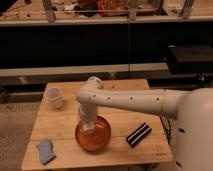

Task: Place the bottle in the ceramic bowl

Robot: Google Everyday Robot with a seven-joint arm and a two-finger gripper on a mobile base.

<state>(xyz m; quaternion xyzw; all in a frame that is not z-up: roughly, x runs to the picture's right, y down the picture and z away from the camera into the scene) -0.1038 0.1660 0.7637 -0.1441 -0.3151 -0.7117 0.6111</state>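
The orange-red ceramic bowl (93, 135) sits on the wooden table (120, 97), front of centre. My white arm reaches in from the right and bends down over it. My gripper (87, 124) points straight down into the bowl's left half. A pale, see-through shape at the gripper's tip, which looks like the bottle (89, 129), stands upright inside the bowl. I cannot tell whether the gripper still holds it.
A whitish translucent cup (54, 97) stands at the table's back left. A blue cloth (46, 150) lies at the front left. A black bar with white stripes (138, 134) lies right of the bowl. Dark shelving stands behind the table.
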